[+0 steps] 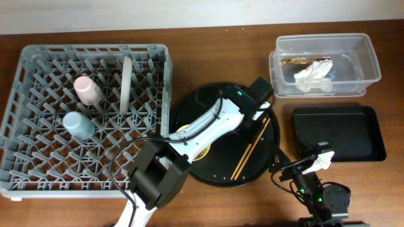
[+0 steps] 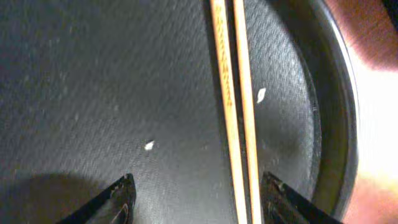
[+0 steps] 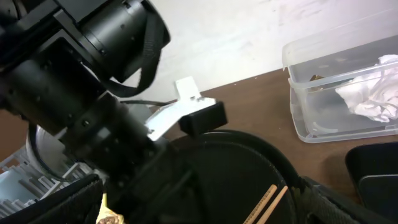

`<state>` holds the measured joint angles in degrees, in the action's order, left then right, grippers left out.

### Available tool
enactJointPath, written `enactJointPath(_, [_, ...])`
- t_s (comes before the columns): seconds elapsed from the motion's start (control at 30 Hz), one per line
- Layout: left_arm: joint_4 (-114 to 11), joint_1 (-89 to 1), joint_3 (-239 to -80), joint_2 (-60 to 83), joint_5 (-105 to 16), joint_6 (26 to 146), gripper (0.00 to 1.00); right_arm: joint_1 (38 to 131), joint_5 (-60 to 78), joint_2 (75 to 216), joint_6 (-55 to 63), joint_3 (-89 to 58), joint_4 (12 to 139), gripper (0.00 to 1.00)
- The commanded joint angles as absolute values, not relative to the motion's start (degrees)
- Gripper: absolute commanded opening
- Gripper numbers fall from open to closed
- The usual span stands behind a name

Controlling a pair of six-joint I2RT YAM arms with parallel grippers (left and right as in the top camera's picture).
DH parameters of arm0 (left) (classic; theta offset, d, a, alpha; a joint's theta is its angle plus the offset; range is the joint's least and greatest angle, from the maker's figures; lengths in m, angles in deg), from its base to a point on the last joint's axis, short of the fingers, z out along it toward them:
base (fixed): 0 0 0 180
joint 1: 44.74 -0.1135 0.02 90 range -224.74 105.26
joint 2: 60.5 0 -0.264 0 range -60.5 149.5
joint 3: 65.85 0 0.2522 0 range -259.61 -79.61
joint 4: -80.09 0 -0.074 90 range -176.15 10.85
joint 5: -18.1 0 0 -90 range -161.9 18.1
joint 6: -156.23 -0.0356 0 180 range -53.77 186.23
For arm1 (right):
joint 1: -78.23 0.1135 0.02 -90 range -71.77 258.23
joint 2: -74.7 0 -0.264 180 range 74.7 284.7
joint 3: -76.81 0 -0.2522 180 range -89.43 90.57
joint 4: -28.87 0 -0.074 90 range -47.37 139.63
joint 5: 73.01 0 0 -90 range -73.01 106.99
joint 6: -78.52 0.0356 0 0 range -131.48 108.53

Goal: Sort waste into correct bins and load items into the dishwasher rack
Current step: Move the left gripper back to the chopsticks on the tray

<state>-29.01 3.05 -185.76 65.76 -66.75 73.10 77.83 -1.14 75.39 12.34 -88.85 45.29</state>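
The wooden chopsticks [image 1: 250, 151] lie on the round black tray [image 1: 208, 101]. My left gripper [image 1: 260, 116] is open low over them; in the left wrist view the chopsticks [image 2: 236, 112] run between its fingers [image 2: 200, 199], close to the right one. My right gripper [image 1: 282, 166] is open and empty at the tray's right rim, also in its wrist view [image 3: 205, 202]. The yellow bowl [image 1: 203, 151] is mostly hidden under my left arm. The grey rack [image 1: 38, 170] holds the pink cup [image 1: 86, 89], blue cup [image 1: 78, 124] and upright plate [image 1: 126, 83].
The clear tub [image 1: 372, 66] at the back right holds a white tissue [image 1: 314, 77] and brownish scraps [image 1: 302, 61]. The shallow black tray [image 1: 338, 132] lies in front of it. Small white crumbs [image 2: 149, 145] dot the round tray.
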Motion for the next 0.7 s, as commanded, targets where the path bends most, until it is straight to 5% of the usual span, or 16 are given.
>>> enactJointPath(0.0, [-32.63, 4.84, -184.21, 65.93, -72.20, 72.65, 0.59, 77.46, -1.88, 75.13, 12.60, -89.11, 45.61, 0.99])
enactJointPath(0.67, [-45.40, 5.89, -172.40, 66.15, -68.65, 73.72, 0.52, 77.46, -1.88, 75.13, 12.60, -89.11, 45.61, 0.99])
